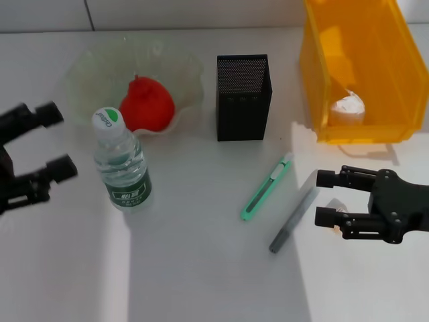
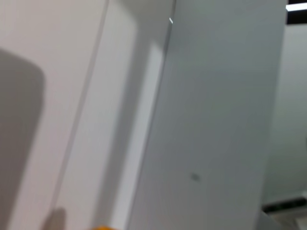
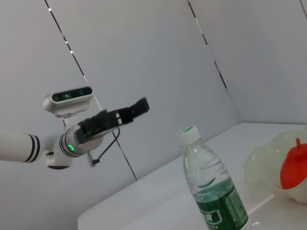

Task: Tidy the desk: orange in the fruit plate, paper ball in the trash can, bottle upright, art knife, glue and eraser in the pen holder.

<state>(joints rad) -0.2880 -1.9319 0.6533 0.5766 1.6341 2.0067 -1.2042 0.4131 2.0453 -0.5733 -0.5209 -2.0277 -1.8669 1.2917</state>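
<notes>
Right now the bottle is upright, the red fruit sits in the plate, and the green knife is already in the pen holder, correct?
Not quite. The head view shows the knife lying on the desk in front of the holder, not in it. The bottle is upright and the fruit is in the plate.

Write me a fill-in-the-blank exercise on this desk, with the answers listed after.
1. The water bottle stands ____ on the desk.
2. The red fruit sits in the clear ____.
3. The paper ball lies inside the ____ bin.
4. The green knife lies between the black holder and the ____ hand.

Answers: upright; plate; yellow; right
</notes>
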